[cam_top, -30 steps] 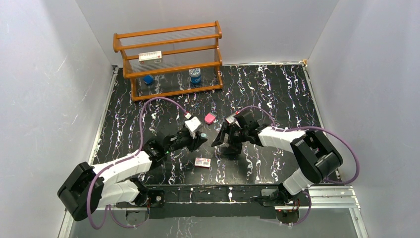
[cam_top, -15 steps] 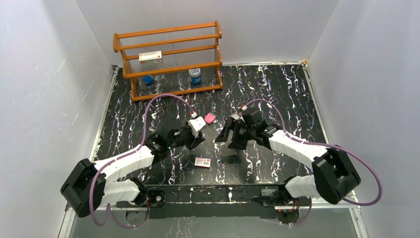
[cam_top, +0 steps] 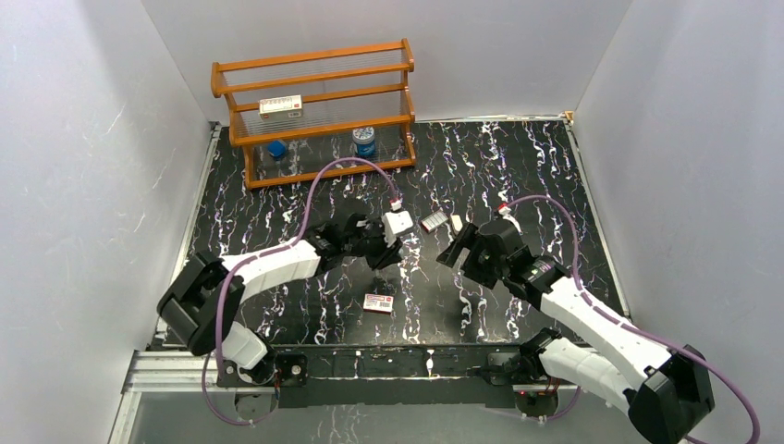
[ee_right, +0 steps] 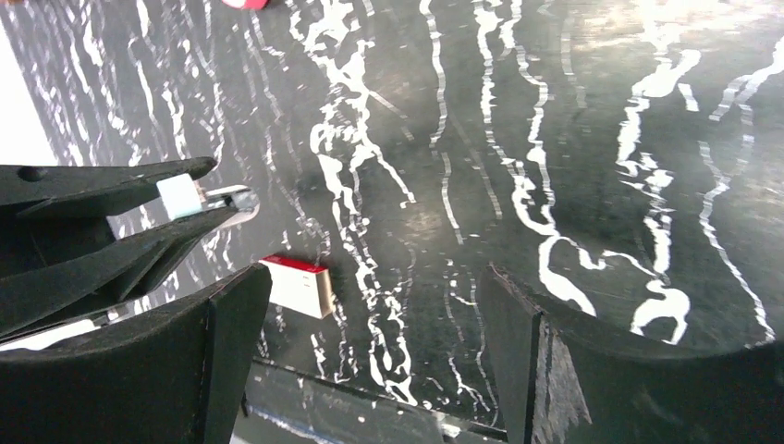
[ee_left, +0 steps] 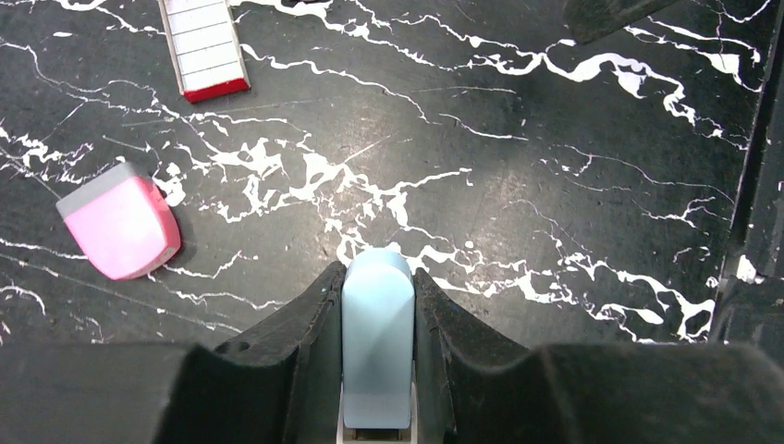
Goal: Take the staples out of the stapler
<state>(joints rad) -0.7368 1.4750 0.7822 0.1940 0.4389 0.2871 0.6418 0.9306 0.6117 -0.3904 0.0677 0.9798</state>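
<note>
Holding the stapler (ee_left: 377, 347) in the left gripper (ee_left: 377, 282), mid-table.
On my screens: its jaws pinch the teal body tight over the black marble table (ee_left: 555, 139); pink block (ee_left: 120, 227) lies close by; red-and-white box (cam_top: 377, 302) sits nearer the near edge; right gripper (cam_top: 458, 248) stands spread wide, holding nothing.

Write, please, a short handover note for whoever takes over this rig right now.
Left gripper: shut on the stapler, holding it above the middle of the table.
Right gripper: open and empty, close by, facing the stapler's silver front end.
Nearby on the table: pink block and red-and-white box.
Done: stapler picked up.
Left: no staples are visible outside it; the stapler probably has to be opened and emptied with the right gripper.
</note>
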